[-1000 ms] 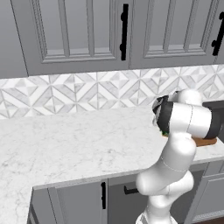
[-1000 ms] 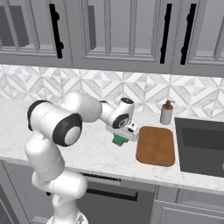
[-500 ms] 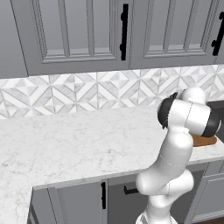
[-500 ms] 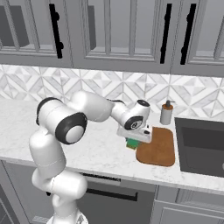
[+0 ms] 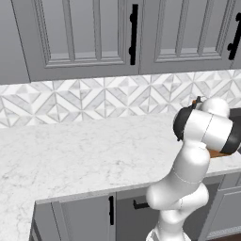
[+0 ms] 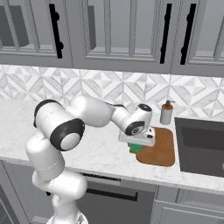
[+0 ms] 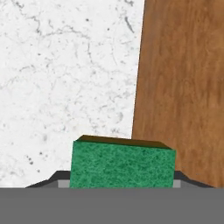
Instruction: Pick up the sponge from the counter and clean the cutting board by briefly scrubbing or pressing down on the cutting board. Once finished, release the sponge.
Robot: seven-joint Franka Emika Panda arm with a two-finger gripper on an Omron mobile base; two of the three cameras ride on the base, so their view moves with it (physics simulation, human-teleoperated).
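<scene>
My pincer (image 6: 136, 148) is pinching the sponge (image 7: 121, 163); in the hand view its coarse, fibrous green face sits between my two dark finger tips (image 7: 51, 179), with a thin darker edge along its far side. In the right base view the sponge (image 6: 135, 148) shows as a small green block under my hand, just above the left edge of the cutting board (image 6: 160, 146), part over the wood and part over stone.

The cutting board (image 7: 183, 87) is flat reddish-brown wood with fine straight grain and rounded corners; its long edge runs up the hand view as a straight line against the counter (image 7: 65, 78). The counter is white marble with thin grey veins and speckles, smooth, with a thick pale front edge (image 6: 109, 173).

Behind the board stands a small grey soap dispenser (image 6: 166, 113), cylindrical with a pump top. To the board's right lies a dark rectangular sink (image 6: 201, 146). The backsplash (image 5: 94, 101) is grey-white tile in a diamond relief.
</scene>
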